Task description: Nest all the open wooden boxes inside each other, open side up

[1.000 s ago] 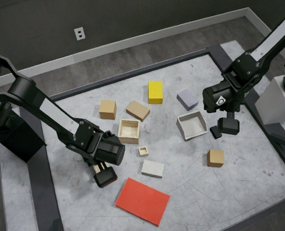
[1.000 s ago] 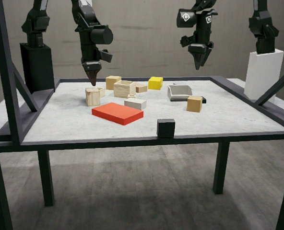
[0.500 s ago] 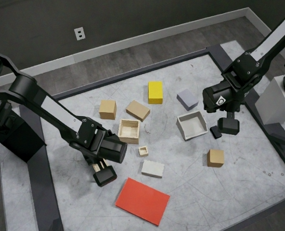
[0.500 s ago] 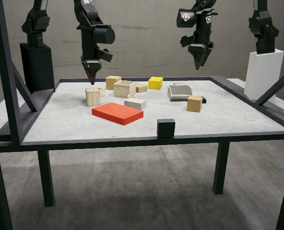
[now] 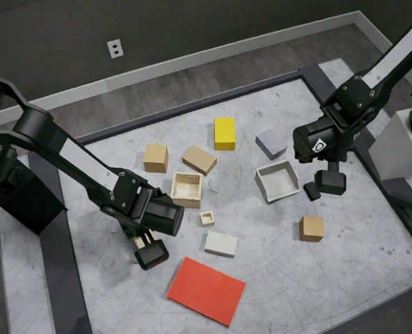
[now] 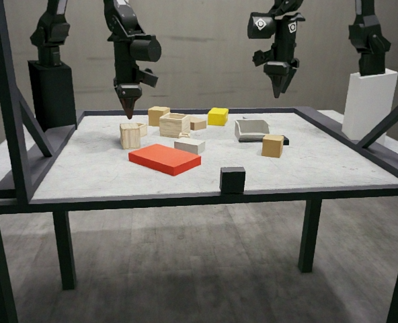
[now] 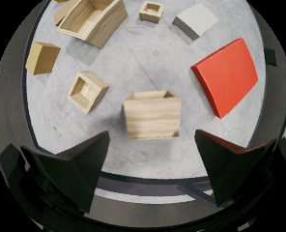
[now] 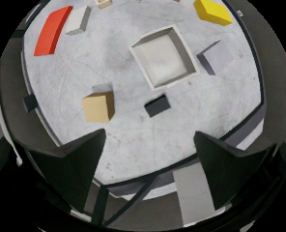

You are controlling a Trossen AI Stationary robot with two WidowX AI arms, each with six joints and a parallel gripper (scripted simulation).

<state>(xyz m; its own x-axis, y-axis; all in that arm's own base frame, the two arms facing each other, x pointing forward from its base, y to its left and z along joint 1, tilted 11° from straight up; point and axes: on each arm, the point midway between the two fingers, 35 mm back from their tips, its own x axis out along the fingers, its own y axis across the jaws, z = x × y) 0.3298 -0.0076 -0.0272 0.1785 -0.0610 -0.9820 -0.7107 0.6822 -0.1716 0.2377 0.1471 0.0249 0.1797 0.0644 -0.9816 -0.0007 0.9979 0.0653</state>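
Left pincer (image 5: 151, 248) (image 6: 130, 116) (image 7: 153, 137) parted above a wooden box (image 6: 130, 136) (image 7: 153, 116)
Right pincer (image 5: 330, 179) (image 6: 278, 95) (image 8: 151, 134) also spread, high over the table (image 5: 271, 259) (image 6: 98, 177) (image 7: 148, 63) (image 8: 133, 150).

Hidden and cut-off items

Wooden box under the left gripper (image 5: 149, 242) (image 6: 129, 116) (image 7: 153, 140): mostly covered in the top view; interior largely out of sight in the left wrist view. Smallest box (image 6: 184, 134): partly masked in the exterior view by the pale grey block (image 6: 189, 145). Lavender block (image 6: 245, 118): nearly all hidden there. Largest wooden box (image 7: 94, 20): cropped by the left wrist view's upper edge.
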